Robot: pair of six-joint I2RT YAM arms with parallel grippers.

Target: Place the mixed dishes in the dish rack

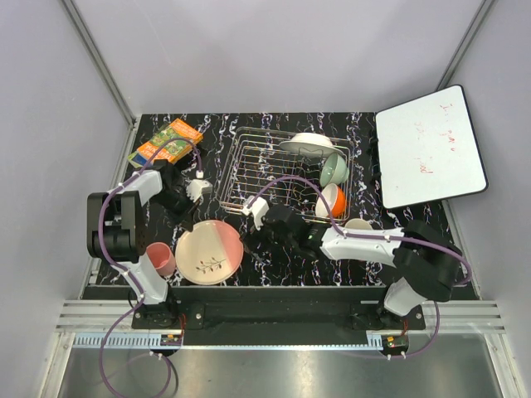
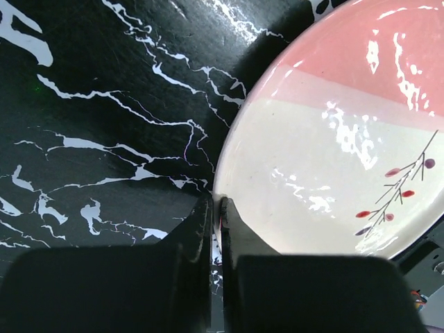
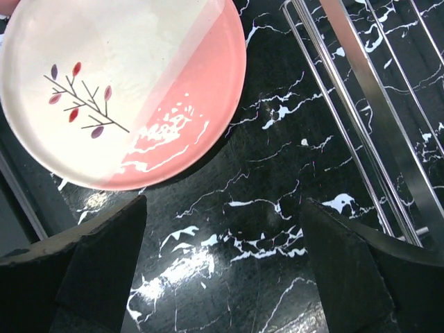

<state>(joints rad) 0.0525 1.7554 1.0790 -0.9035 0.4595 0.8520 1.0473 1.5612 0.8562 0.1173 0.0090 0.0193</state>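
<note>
The pink-cream plate with twig motif (image 1: 209,251) lies flat on the black marbled table, also in the left wrist view (image 2: 333,139) and the right wrist view (image 3: 118,83). My left gripper (image 1: 191,214) (image 2: 216,208) is shut on the plate's rim at its far left edge. My right gripper (image 1: 255,235) (image 3: 222,263) is open and empty, over bare table between the plate and the dish rack (image 1: 249,170) (image 3: 361,104). The pink tumbler (image 1: 160,259) stands left of the plate. In the rack are a white dish (image 1: 309,145), the pale green bowl (image 1: 335,169) and the orange mug (image 1: 330,199). The cream bowl (image 1: 358,225) sits behind my right arm.
An orange-green snack packet (image 1: 166,141) lies at the back left. A white board (image 1: 427,148) lies at the right, past the rack. Grey walls close in the table on the left, back and right.
</note>
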